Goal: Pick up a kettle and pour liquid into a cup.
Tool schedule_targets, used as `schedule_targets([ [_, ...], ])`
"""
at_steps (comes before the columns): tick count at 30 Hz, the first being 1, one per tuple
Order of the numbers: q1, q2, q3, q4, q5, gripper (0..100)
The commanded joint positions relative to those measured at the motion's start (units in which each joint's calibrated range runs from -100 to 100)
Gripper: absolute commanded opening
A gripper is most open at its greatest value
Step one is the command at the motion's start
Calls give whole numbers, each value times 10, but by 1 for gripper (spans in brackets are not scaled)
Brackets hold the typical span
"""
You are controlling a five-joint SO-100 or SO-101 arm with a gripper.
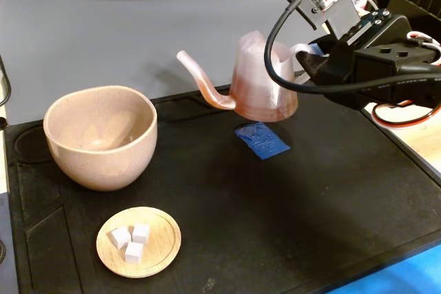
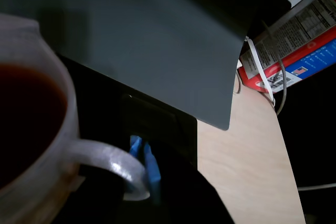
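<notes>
3 white cubes [image 1: 131, 242] are seen on a round wooden saucer [image 1: 165, 246] at about 7 o'clock on the black mat [image 1: 331, 211] in the fixed view. The speckled beige-pink cup [image 1: 101, 137] stands upright at roughly 9 o'clock, mouth up, well apart from the kettle [image 1: 258, 84].

The translucent pinkish kettle is found near 12 o'clock, close to the mat's rear edge, and appears lifted just clear of the surface, though contact cannot be ruled out. Its body is roughly upright. Its long axis runs from handle to spout, and the thin curved spout [image 1: 200, 77] is pointed toward 9 o'clock, to the left of the fixed view and toward the cup's side. A patch of blue tape [image 1: 262, 140] lies on the mat just in front of the kettle's base.

The black gripper [image 1: 313, 60] is met at the kettle's handle side, at 3 o'clock of the body. Its jaws are clenched on the handle.

In the wrist view, dark reddish-brown liquid [image 2: 26, 114] is seen inside the kettle's open top, and the white loop handle [image 2: 118, 163] curves away toward 4 o'clock. A printed carton [image 2: 299, 45] lies off the mat at 2 o'clock.
</notes>
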Motion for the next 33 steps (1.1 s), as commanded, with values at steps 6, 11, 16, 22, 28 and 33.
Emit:
schedule_targets([
  [6,-38,-53,-106,79,-14,0],
  [11,-37,-52,-137,89,-14,0],
  [16,-48,-44,-152,90,5,0],
  [22,-52,-44,-153,90,7,0],
  [28,-53,-30,-159,90,32,0],
  [33,-77,38,-297,159,112,0],
])
